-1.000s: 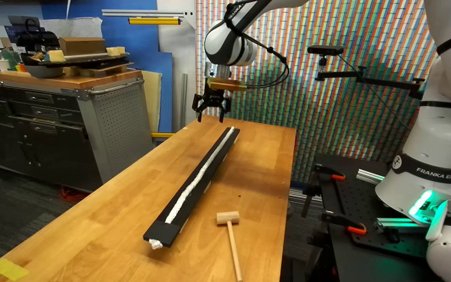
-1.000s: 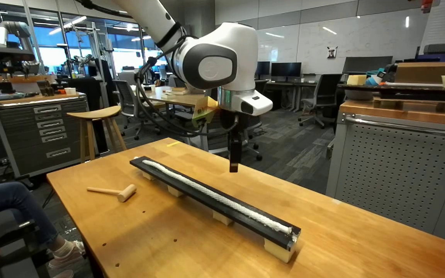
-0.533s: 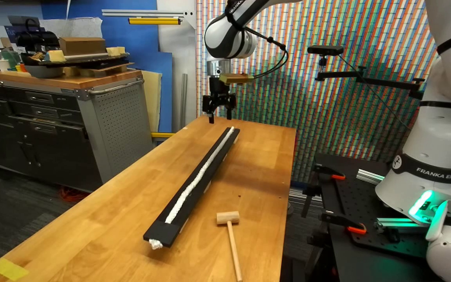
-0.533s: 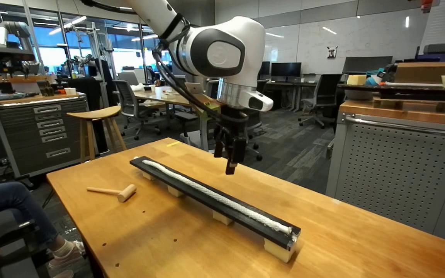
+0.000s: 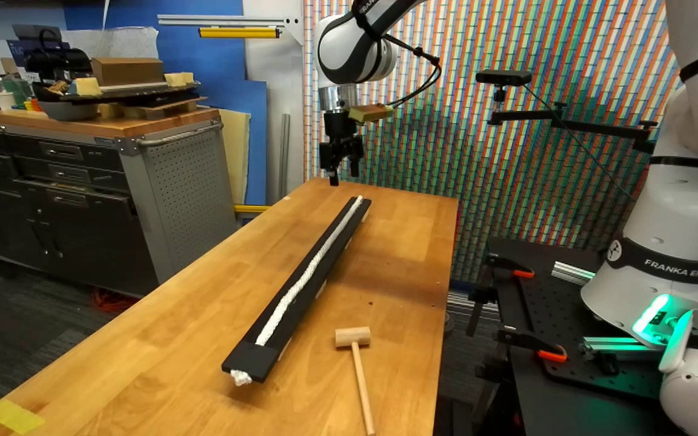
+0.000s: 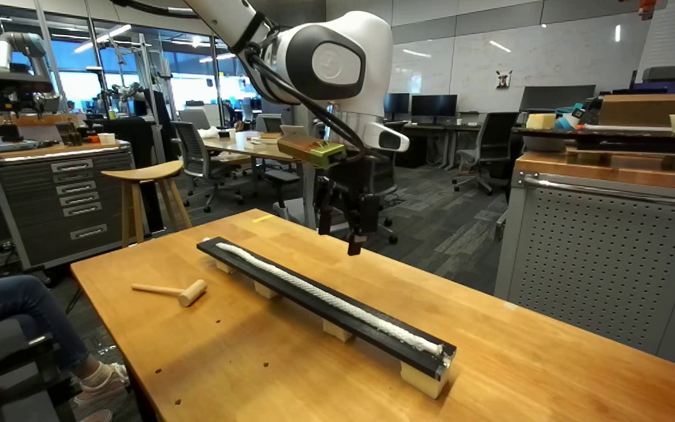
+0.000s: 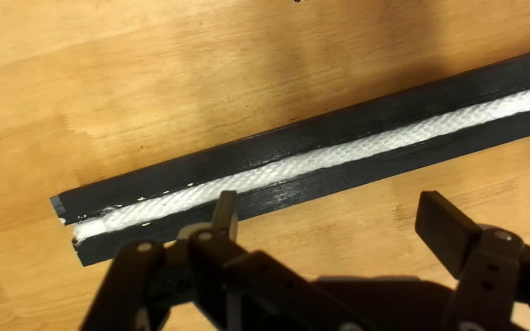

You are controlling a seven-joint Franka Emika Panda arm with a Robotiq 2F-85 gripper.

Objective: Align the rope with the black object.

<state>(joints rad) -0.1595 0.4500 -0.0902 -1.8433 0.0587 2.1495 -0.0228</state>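
Note:
The white rope [image 5: 311,266] lies lengthwise in a groove along the top of the long black object [image 5: 255,362]. Both also show in an exterior view, the rope [image 6: 329,298] on the black object [image 6: 314,306]. In the wrist view the rope [image 7: 320,158] follows the bar [image 7: 246,154], with its frayed end at the notched bar end. At the bar's opposite end, a white tuft sticks out past a black covered stretch. My gripper [image 5: 344,177] is open and empty, above and beside the bar; it also shows in an exterior view [image 6: 338,241] and the wrist view [image 7: 328,197].
Pale blocks [image 6: 337,331] hold the bar above the wooden table [image 6: 519,363]. A wooden mallet [image 5: 354,338] lies beside the bar. Yellow tape [image 5: 14,416] marks a table corner. A cabinet [image 5: 173,163] stands beyond the table edge. A person's leg [image 6: 21,316] shows near the table.
My gripper has turned about its vertical axis and risen a little, staying open. The rope, the black object and the mallet have not moved.

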